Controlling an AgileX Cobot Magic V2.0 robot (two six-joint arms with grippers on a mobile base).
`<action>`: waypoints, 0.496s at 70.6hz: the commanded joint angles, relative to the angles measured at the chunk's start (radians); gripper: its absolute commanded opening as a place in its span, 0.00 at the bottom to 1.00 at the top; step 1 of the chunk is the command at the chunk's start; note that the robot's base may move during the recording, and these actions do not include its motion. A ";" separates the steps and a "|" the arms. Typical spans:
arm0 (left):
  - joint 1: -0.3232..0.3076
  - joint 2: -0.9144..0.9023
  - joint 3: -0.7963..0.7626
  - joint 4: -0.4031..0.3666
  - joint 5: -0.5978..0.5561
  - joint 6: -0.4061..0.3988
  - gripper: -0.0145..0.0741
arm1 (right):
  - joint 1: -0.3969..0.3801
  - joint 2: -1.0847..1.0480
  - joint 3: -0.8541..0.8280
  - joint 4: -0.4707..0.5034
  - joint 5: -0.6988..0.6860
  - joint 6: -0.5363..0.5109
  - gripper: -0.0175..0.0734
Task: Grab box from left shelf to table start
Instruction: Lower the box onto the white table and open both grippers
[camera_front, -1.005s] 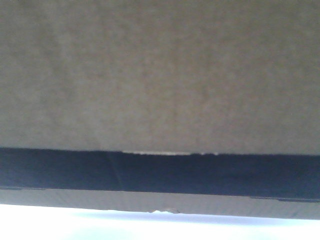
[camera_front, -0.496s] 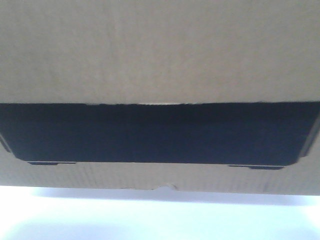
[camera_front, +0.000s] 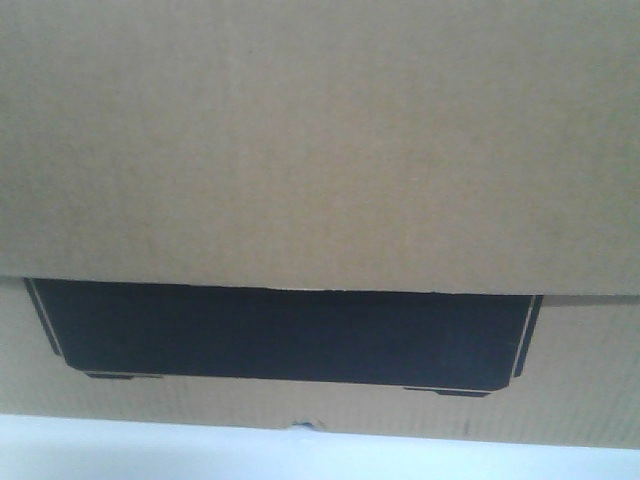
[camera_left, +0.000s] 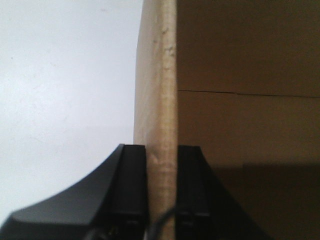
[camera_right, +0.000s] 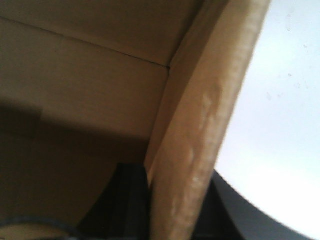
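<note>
The brown cardboard box (camera_front: 320, 150) fills almost the whole front view, its black printed panel (camera_front: 290, 335) showing low under an overhanging flap. In the left wrist view my left gripper (camera_left: 161, 148) is shut on the upright edge of a wall of the box (camera_left: 240, 125), one black finger (camera_left: 131, 190) on each side. My right gripper (camera_right: 175, 172) is likewise shut on the other wall of the box (camera_right: 75, 75), with the cardboard edge between its fingers (camera_right: 132, 200). The white table (camera_front: 300, 462) shows below the box. The left shelf is out of view.
The pale table surface lies outside the box wall in the left wrist view (camera_left: 65, 100) and outside it in the right wrist view (camera_right: 280, 100). Nothing else shows; the box blocks the front camera.
In the front view the box has shifted: the black panel now sits lower with both clipped side borders visible, and the white strip under the box has become thinner.
</note>
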 joint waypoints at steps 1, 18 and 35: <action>-0.028 0.016 -0.044 -0.167 -0.081 -0.006 0.05 | 0.020 -0.018 -0.038 0.151 -0.124 -0.017 0.26; -0.028 0.053 -0.044 -0.162 -0.069 0.002 0.13 | 0.020 -0.018 -0.038 0.151 -0.123 -0.017 0.26; -0.028 0.053 -0.044 -0.137 -0.067 0.002 0.62 | 0.019 -0.018 -0.039 0.130 -0.102 -0.017 0.59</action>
